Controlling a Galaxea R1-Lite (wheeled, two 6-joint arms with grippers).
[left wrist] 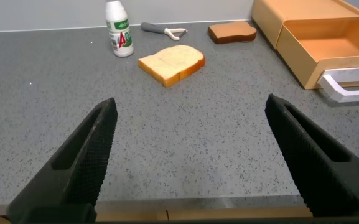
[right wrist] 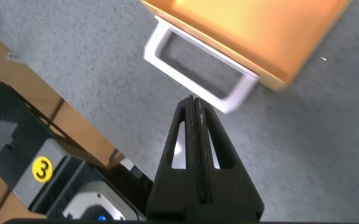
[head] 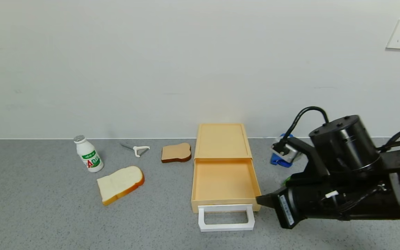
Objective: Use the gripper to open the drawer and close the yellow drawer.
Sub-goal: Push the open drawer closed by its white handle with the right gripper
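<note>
The pale yellow drawer [head: 223,180] stands pulled out of its flat yellow box [head: 222,140] toward me, and it is empty inside. Its white loop handle [head: 226,227] lies at the front. My right gripper [head: 259,200] is shut and empty, its tip well above the drawer's front right corner. In the right wrist view the shut gripper [right wrist: 195,102] points at the handle [right wrist: 154,53] below the drawer [right wrist: 247,31]. My left gripper [left wrist: 191,109] is open and empty, well above table height at the table's front edge, far left of the drawer [left wrist: 328,37].
Left of the drawer lie a brown toast slice [head: 176,152], a white bread slice [head: 120,184], a peeler [head: 138,150] and a small white bottle [head: 88,154]. A blue object [head: 280,158] sits behind my right arm. The wall runs close behind the box.
</note>
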